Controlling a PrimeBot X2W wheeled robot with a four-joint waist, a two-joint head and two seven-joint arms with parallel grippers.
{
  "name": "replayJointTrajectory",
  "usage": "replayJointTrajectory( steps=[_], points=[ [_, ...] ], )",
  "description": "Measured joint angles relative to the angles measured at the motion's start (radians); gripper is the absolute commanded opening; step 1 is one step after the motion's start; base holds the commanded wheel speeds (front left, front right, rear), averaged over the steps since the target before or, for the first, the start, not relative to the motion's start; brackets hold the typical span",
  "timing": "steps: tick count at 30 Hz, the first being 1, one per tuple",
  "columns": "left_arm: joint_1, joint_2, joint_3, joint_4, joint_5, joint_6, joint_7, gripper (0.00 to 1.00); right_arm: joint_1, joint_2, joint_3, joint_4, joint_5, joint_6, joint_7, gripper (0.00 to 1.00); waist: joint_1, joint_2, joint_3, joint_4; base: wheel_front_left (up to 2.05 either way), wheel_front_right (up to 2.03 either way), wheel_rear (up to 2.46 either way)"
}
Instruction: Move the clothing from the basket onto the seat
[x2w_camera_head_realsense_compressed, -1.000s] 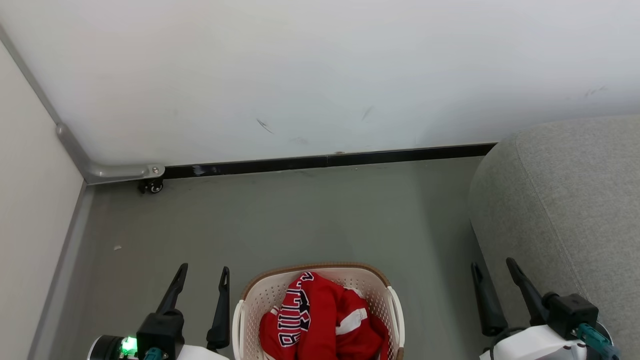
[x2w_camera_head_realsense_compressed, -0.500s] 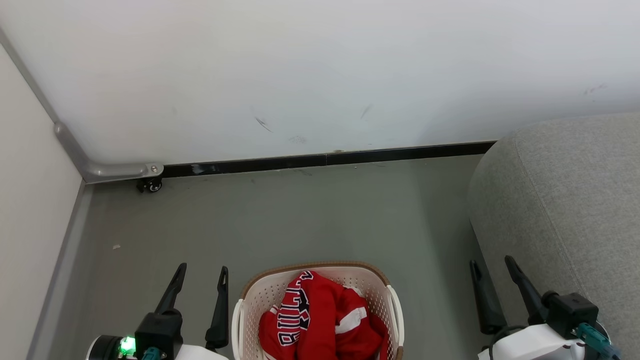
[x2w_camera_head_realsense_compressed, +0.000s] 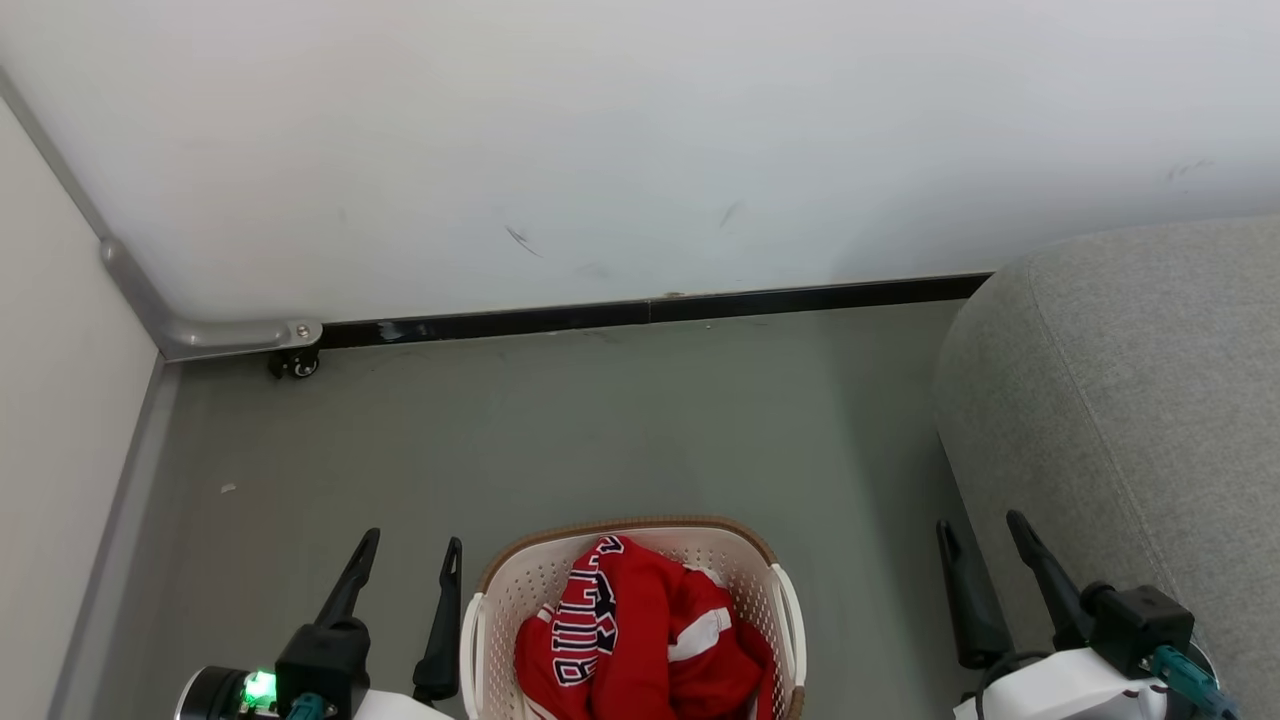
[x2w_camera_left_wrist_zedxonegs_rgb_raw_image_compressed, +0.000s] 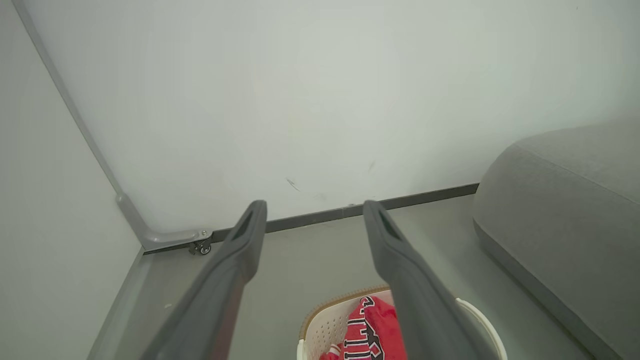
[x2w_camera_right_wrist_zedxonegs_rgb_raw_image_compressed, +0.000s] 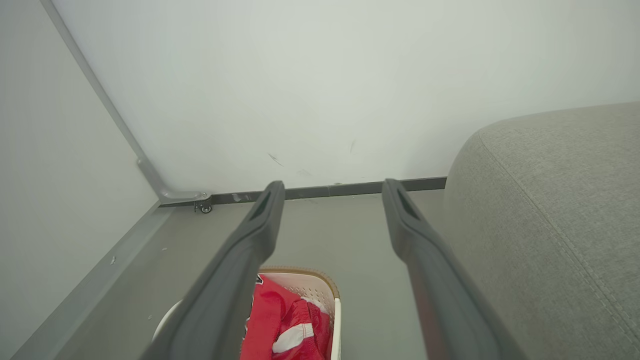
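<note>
Open floor rings the basket, near side unclear; seat blocks right.

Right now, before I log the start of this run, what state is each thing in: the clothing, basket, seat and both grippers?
clothing: bunched up inside the basket, nothing gripping it.
basket: upright on the floor, holding the clothing.
seat: right of the basket, apart from it.
left gripper: open, holding nothing, left of the basket.
right gripper: open, holding nothing, right of the basket.

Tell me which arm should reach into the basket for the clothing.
Probably left: the open left gripper hangs just beside the basket holding the clothing; the open right gripper stands farther off, by the seat.
</note>
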Motion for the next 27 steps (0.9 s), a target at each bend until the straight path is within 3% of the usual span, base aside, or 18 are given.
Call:
replayJointTrajectory(
  steps=[27],
  points=[
    [-0.114,0.006,-0.033,0.081,0.037,-0.037,0.000,1.00,-0.050,0.000,-0.003,-0.040,-0.001,0.000,-0.009,1.00,-0.0001,0.0000,0.112,-0.028,0.00,0.00,0.00]
  ],
)
